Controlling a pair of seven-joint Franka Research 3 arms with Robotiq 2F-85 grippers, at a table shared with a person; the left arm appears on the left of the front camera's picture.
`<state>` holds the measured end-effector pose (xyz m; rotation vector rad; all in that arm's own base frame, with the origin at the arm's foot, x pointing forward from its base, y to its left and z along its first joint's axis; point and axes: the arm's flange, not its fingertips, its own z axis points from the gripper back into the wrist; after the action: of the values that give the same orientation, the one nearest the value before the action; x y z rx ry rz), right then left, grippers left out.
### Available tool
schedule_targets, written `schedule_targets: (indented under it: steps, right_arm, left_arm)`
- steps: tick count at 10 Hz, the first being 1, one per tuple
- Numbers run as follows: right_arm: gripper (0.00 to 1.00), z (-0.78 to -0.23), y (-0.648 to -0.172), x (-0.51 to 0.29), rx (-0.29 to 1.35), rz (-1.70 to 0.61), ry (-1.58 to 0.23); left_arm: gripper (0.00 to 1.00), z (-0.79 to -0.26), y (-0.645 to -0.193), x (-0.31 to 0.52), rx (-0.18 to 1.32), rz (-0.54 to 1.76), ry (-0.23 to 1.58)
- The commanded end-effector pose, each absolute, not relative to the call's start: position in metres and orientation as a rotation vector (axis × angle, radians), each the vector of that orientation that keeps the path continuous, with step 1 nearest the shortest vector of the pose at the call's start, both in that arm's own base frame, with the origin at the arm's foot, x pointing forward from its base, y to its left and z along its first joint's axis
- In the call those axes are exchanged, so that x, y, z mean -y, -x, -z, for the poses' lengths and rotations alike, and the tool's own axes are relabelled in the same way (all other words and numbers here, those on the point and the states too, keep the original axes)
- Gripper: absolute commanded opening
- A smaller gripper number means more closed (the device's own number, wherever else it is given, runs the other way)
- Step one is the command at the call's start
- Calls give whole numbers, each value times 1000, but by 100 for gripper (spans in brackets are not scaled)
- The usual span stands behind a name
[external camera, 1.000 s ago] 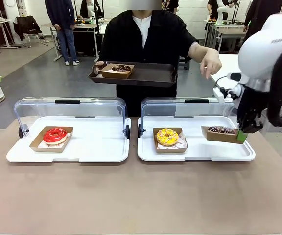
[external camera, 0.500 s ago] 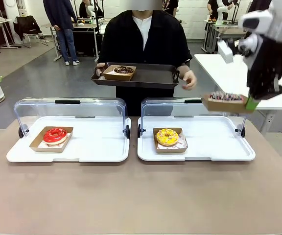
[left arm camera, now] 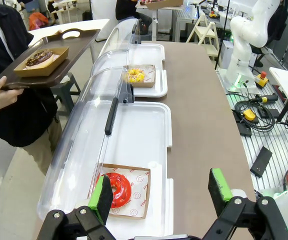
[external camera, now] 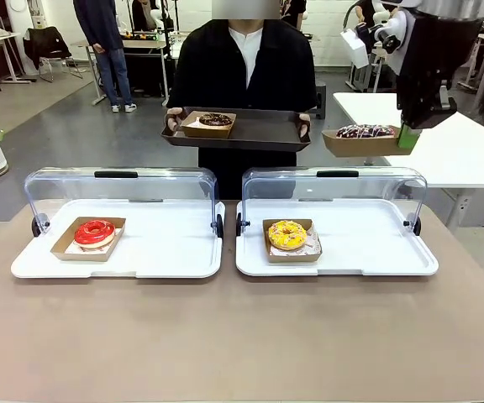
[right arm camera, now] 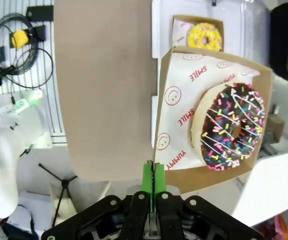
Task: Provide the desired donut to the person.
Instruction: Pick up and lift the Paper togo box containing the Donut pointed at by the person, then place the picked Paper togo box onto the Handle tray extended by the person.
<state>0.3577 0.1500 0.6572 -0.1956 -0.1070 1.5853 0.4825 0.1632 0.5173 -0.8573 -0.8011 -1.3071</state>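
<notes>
Front view: sprinkled donut box [external camera: 361, 140] level, crosswise.

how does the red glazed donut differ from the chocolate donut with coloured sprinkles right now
The red glazed donut is plain and glossy; the chocolate donut with coloured sprinkles is dark and speckled. The red one's box sits on the left white tray; the sprinkled one's cardboard box hangs in the air, pinched at its edge by the right gripper. Both lie in brown cardboard boxes.
</notes>
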Motion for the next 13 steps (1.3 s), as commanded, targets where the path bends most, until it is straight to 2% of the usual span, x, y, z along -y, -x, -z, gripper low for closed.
schedule_targets:
  steps: [1,11,13]
  right_arm:
    - [0,-658,-341,-144,124,-1582,201]
    - [0,-658,-341,-144,124,-1582,201]
    - [1,-671,-355,-165,158,-1615,202]
  left_arm:
    - [100,-518,-481,-164,804,1304,856]
    - [100,-518,-481,-164,804,1304,856]
    - [100,-518,-481,-164,804,1304,856]
